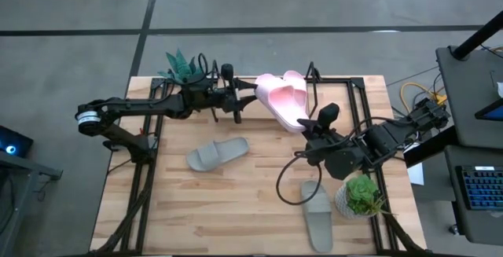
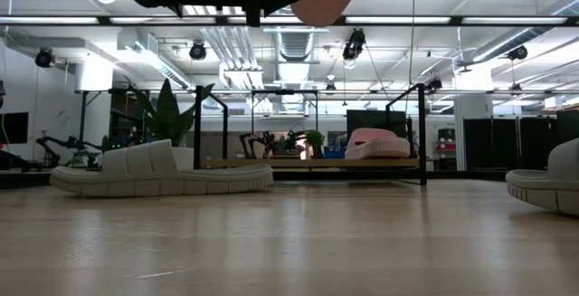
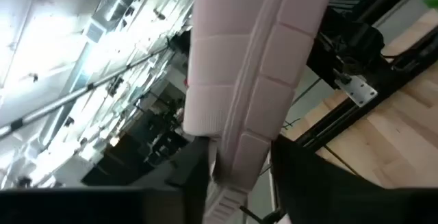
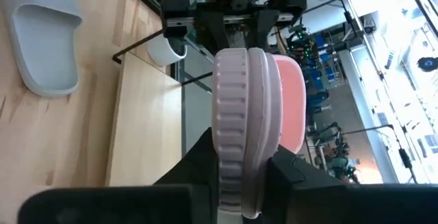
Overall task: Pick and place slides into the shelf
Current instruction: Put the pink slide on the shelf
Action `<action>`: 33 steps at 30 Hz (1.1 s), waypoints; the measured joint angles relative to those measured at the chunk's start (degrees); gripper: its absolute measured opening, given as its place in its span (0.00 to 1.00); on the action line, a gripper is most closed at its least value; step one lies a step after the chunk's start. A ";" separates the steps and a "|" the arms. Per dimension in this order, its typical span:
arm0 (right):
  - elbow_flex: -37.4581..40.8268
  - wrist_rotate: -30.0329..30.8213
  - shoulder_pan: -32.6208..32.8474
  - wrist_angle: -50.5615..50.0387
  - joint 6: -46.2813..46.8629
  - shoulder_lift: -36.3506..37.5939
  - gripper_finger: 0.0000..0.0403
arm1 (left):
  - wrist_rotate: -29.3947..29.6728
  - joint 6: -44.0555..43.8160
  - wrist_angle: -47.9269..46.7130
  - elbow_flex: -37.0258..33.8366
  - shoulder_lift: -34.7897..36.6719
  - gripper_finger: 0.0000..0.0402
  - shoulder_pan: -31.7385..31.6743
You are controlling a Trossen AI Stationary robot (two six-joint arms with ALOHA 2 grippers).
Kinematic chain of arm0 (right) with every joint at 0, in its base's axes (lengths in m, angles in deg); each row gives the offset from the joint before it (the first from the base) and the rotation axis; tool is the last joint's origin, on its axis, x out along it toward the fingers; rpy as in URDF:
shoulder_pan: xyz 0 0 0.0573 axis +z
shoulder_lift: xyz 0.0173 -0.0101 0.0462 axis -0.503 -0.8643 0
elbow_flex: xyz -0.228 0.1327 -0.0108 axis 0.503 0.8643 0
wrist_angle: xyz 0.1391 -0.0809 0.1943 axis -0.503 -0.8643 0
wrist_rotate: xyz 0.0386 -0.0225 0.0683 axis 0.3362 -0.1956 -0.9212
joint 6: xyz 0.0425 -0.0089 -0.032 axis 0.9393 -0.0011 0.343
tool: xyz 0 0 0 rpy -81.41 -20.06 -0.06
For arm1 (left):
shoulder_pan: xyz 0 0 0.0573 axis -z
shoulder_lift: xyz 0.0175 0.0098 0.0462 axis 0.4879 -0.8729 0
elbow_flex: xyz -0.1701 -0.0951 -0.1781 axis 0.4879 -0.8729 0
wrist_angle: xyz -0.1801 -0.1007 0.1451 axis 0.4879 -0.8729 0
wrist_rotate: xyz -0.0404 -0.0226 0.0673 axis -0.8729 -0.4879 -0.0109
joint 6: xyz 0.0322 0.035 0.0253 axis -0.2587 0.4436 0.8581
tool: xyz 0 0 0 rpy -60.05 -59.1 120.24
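one pink slide is in the air, held by both grippers, the other is on the shelf (image 1: 351,92); two grey-green slides (image 1: 217,154) lie on the table in front of the shelf. left gripper (image 1: 245,98) reaches in level from the shelf's left, right gripper (image 1: 313,126) from its front.

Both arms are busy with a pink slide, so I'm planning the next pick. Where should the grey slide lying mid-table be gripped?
Probably the open heel half of the grey slide, coming straight down with the end effector's fingers straddling the sole's width. It lies flat, sole down, so both long edges are exposed. The strap covers the other end and would get in the way there.
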 joint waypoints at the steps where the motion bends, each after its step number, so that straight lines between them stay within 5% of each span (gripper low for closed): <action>1: 0.01 0.11 0.00 -0.02 0.26 0.00 0.13 | 1.37 -0.27 -0.24 0.00 0.20 0.39 0.00; 9: 0.16 0.30 -0.94 0.06 1.77 0.00 0.13 | 11.30 -4.41 -13.41 -0.76 5.45 0.60 -0.05; 21: 9.64 0.38 -11.52 8.48 6.08 0.00 0.12 | 12.05 -29.65 -22.90 -4.92 19.40 0.61 -0.04; 33: 24.57 -4.25 -18.02 30.61 2.35 0.00 0.12 | 12.03 -35.83 -22.72 -12.74 29.66 0.61 -0.04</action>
